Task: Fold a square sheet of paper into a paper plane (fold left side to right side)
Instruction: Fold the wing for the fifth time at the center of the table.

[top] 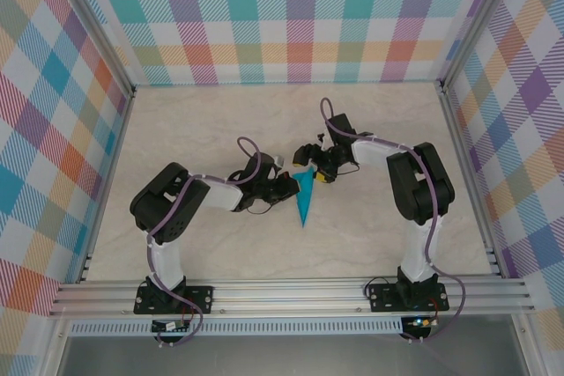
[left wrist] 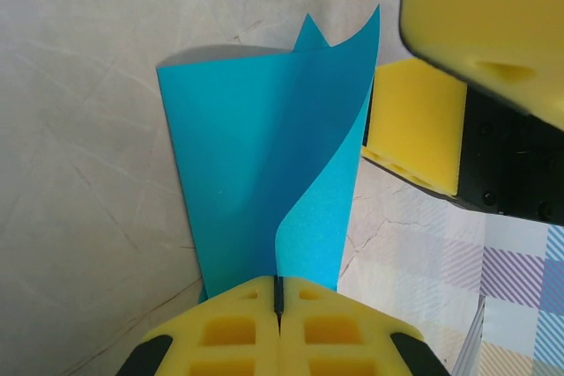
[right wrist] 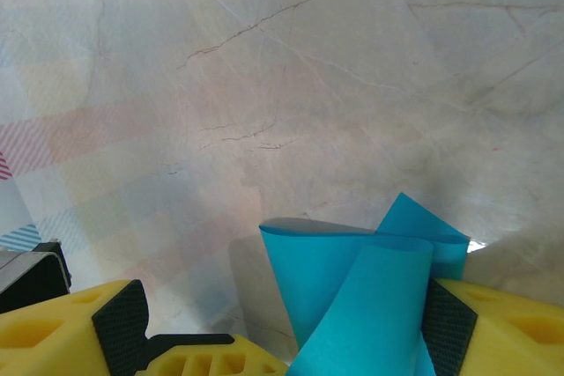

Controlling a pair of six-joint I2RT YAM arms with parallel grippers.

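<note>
Left end effector (top: 288,185): clenched on the narrow teal-blue paper plane (top: 304,202). In the left wrist view its yellow pads (left wrist: 238,332) are pressed together at the seam. The paper plane (left wrist: 256,173) rises from between them, with one layer curling free.

Right end effector (top: 321,171): released, jaws spread. In the right wrist view the curled flap (right wrist: 379,297) stands between its fingers (right wrist: 493,323).

The top view gives the whole outline. The paper plane sits mid-way across the pale marble-patterned surface (top: 203,121), between the two end effectors, with its sharp tip pointing toward the arm bases. Checked walls (top: 291,15) enclose the surface.
</note>
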